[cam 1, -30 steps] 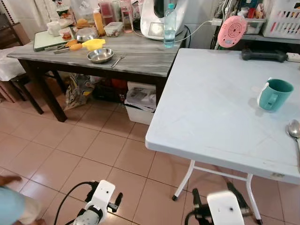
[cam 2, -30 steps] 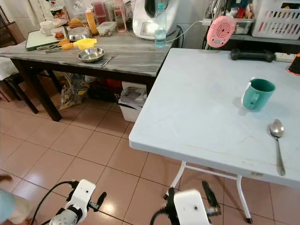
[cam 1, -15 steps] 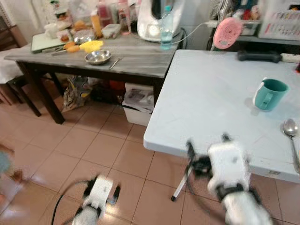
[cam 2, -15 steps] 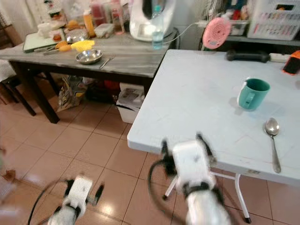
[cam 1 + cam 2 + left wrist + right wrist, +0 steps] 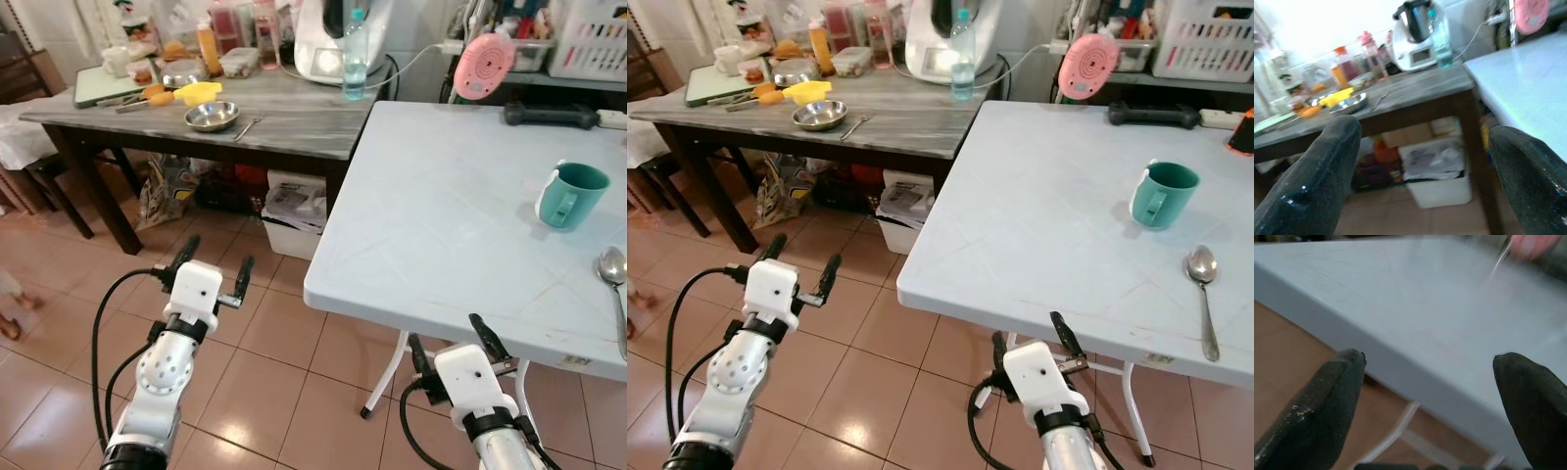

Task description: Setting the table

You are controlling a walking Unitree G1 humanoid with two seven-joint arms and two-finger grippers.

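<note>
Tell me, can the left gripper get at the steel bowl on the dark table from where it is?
Probably not yet. The left gripper, jaws open, hangs over the floor short of the dark table, and the steel bowl sits close to the near edge. Nothing blocks the way; the robot likely has to step closer.

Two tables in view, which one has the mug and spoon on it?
The white folding table, on the robot's right. The teal mug and spoon sit on it; the dark wooden table holds a steel bowl and bottles.
</note>
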